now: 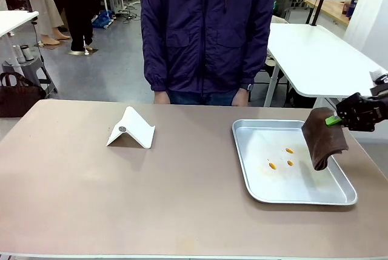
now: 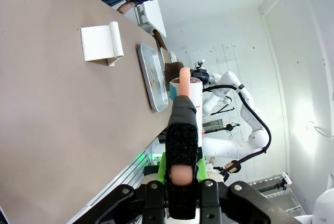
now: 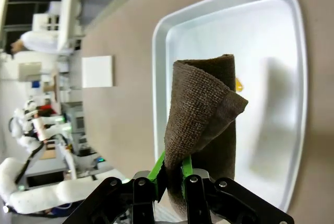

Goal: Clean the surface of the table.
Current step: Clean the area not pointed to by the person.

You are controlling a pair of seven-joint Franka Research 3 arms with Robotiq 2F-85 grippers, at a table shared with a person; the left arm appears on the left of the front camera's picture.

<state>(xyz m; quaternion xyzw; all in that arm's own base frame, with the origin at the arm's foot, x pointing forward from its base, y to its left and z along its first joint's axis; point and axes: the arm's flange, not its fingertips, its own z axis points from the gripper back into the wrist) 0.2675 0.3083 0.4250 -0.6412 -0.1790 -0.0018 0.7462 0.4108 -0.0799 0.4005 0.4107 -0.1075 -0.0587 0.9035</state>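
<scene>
Our left claw (image 2: 181,174) is clamped on a slim peach-tipped thing (image 2: 183,101) we cannot identify. The tabletop (image 1: 121,199) lies between us and the person, long axis running left to right. A sweep could knock the folded white stand (image 1: 130,130) on its left half. Rightward, our right claw (image 1: 334,120) pinches a brown cloth (image 1: 324,142) above the tray (image 1: 242,162); dipping there could carry its orange spots (image 1: 289,150) onto the tabletop.

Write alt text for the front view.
The right arm's jaws, shut on a brown cloth, hang it over the right side of a metal tray with three orange spots. Left of it on the beige table sits a white folded stand; a person in a blue jacket stands behind.
</scene>
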